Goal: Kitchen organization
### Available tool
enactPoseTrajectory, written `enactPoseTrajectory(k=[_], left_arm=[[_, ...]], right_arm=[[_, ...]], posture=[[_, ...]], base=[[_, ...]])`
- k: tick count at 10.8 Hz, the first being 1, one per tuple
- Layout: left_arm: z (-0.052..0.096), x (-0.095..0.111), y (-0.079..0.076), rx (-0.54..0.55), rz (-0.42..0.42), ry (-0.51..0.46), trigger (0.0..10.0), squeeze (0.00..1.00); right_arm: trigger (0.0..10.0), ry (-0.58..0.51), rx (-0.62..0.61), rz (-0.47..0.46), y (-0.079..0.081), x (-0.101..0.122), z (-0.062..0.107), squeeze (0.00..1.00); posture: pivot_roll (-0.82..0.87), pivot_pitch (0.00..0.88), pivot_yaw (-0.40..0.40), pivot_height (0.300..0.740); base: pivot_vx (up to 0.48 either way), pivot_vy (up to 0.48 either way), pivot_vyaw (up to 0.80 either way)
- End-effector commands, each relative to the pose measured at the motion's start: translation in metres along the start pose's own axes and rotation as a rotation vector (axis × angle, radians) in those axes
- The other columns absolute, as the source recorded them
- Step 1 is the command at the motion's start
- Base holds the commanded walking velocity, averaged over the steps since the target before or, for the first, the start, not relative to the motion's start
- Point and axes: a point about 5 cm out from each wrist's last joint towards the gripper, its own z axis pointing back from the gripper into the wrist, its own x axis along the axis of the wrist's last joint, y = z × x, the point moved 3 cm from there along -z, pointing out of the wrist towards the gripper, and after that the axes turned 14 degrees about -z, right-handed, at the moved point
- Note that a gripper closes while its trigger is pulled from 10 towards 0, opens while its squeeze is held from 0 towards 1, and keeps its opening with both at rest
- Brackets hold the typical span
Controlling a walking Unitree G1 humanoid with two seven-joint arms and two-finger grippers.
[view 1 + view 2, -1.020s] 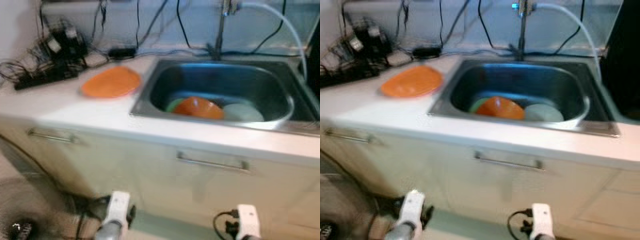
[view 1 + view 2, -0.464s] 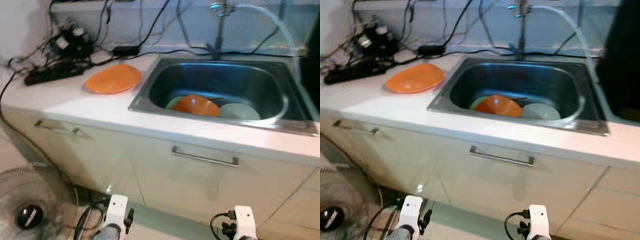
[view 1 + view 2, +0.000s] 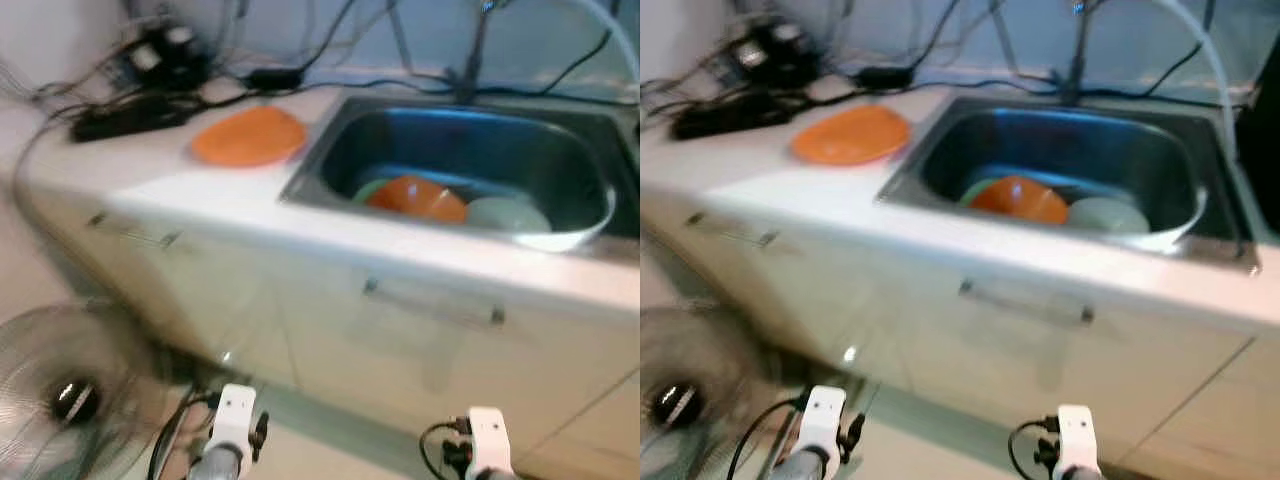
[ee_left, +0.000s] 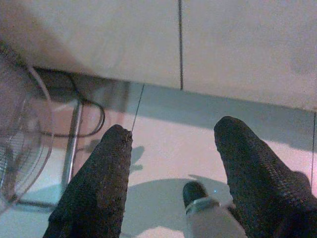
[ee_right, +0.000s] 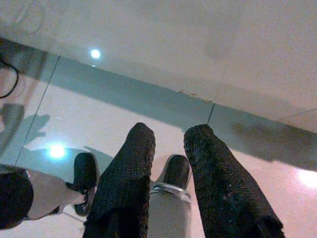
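A floor fan (image 3: 70, 395) with a round wire cage stands on the pale tiled floor (image 4: 163, 148), in front of the cream cabinet fronts (image 3: 940, 330). A thin cable (image 4: 91, 116) runs along the floor by the fan's frame. At the back of the white countertop (image 3: 200, 190), against the wall, a black power strip (image 3: 125, 118) lies among a tangle of dark cables and adapters (image 3: 170, 60). A pale hose (image 3: 1200, 50) arcs above the far edge of the counter. The picture is blurred.

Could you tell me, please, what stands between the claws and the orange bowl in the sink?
Both claws, left and right, hang well above the floor. The cabinet front and sink rim stand between them and the orange bowl.
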Motion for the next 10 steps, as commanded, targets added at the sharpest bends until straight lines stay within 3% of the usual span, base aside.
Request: enactPoseTrajectory(k=[1,3,10], left_arm=[[0.0015,-0.0059,0.0044,0.018,0.006,0.019,10.0,0.00],[0.0020,-0.0086,0.0041,0.016,0.006,0.032,10.0,0.00],[0.0019,-0.0084,0.0085,0.038,0.017,0.031,10.0,0.00]], right_arm=[[10.0,-0.001,0.007,-0.003,0.0017,-0.0005,-0.0001,0.00],[10.0,0.003,0.006,-0.003,0.0011,-0.0008,-0.0001,0.00],[10.0,0.017,0.010,0.005,0.0001,-0.0021,0.0003,0.00]], posture=[[0.03,0.000,0.091,0.728],[0.03,0.000,0.089,0.728],[0.03,0.000,0.087,0.728]], base=[[0.000,0.000,0.00],[0.000,0.000,0.00],[0.000,0.000,-0.67]])
